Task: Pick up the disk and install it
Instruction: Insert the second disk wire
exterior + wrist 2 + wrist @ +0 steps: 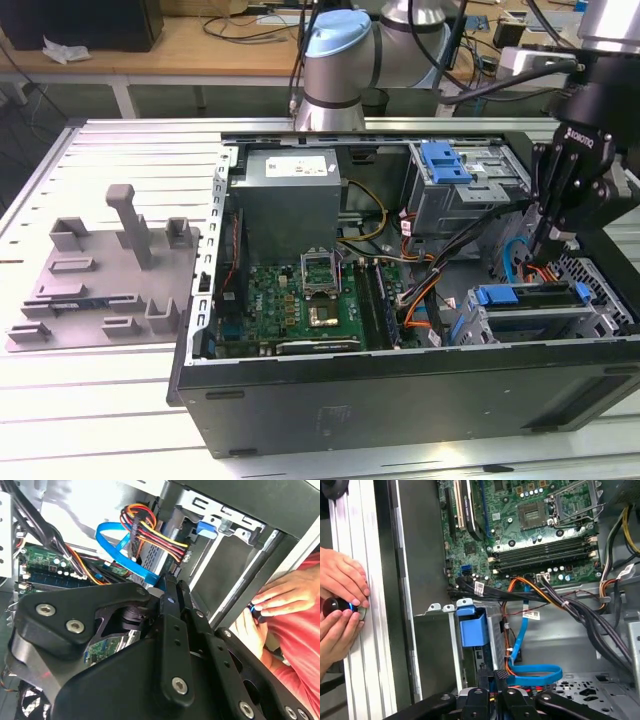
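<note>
- The gripper (494, 681) is clenched, its fingertips drawn nearly together, low inside the open computer case (400, 395).
- The disk (530, 296) lies just beneath it, blue frame edge up, in a grey bay.
- Well away from the claw, across the case, the white sticker (300, 166) on the grey box (285, 205) carries print too small to read.
- The case lies on a slotted metal table (100, 400); a wooden bench (200, 45) stands beyond the arm.
- Beside the case, a person's hands (340, 605) hold a small dark knob.

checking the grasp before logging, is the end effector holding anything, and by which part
It cannot be told. The end effector is down inside the computer case by the lower drive cage, and its fingertips are among the cables.
</note>
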